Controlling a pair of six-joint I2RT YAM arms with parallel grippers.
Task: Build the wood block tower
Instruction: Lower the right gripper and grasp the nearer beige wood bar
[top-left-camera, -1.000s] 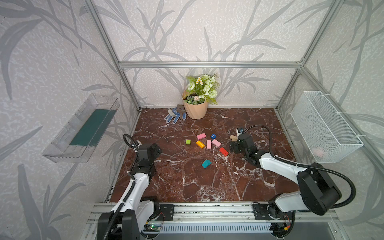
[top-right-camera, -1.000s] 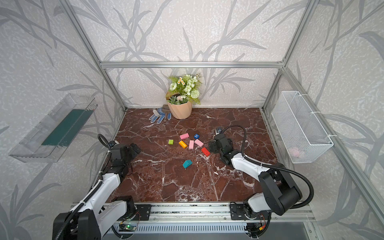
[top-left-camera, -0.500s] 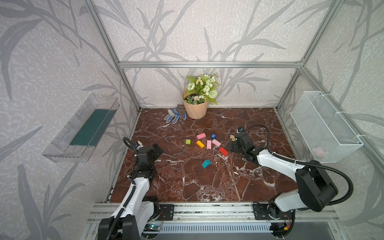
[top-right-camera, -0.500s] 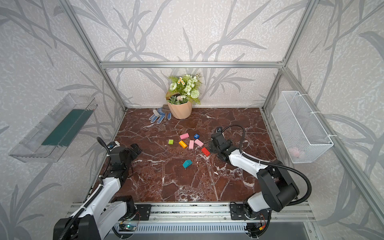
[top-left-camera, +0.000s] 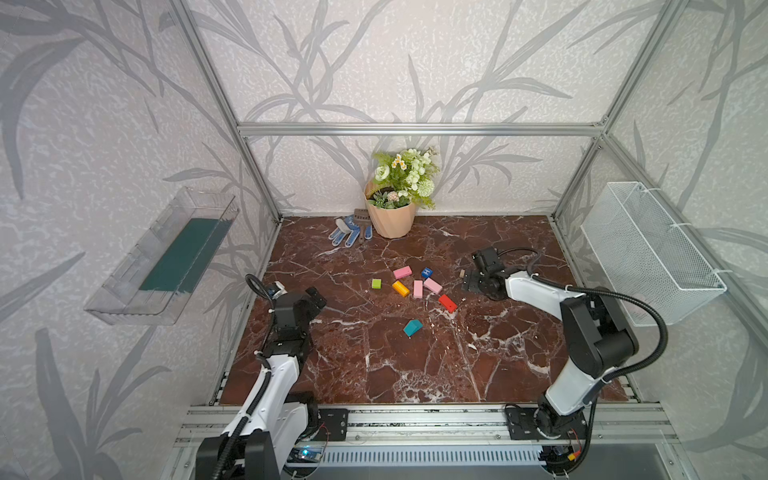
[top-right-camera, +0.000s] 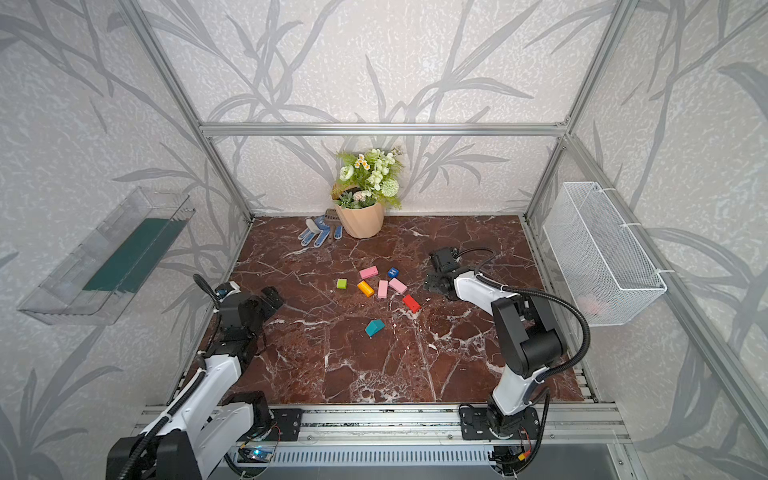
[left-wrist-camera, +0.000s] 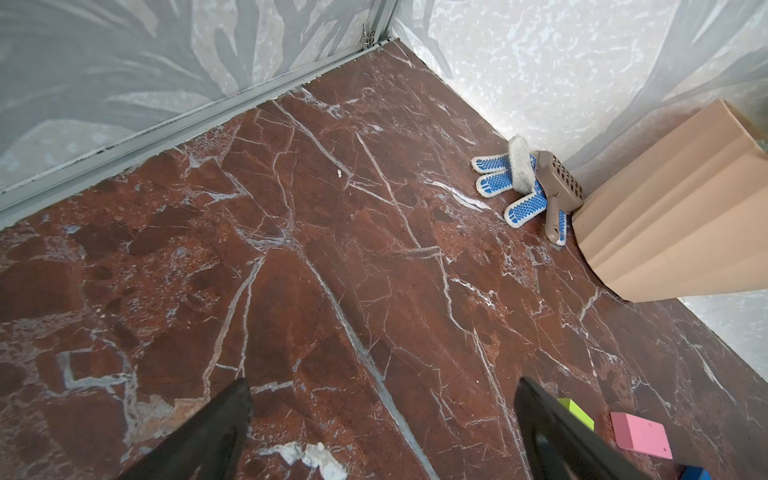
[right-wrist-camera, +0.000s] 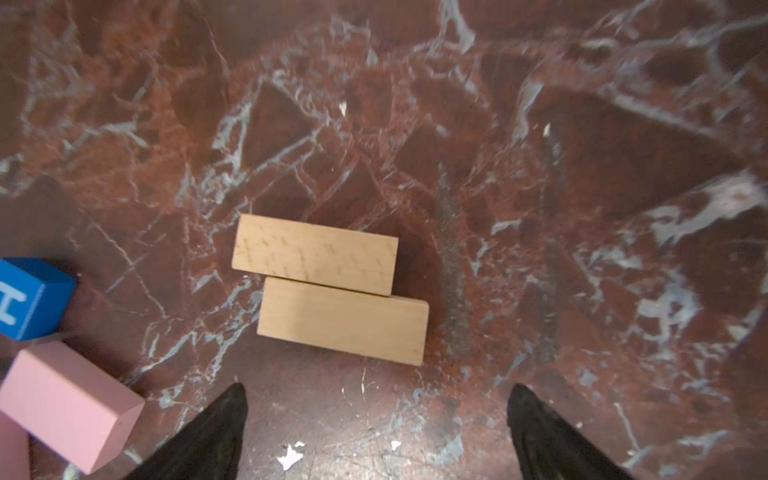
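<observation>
Blocks of tan wood, 2 touching, are lying just ahead of the right gripper, long sides running across from finger to finger, and its empty fingers are standing wide apart, far nearer than the left gripper.

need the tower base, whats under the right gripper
Two tan blocks lie flat, touching side by side, below the open right gripper. In both top views it mostly covers them.
</observation>
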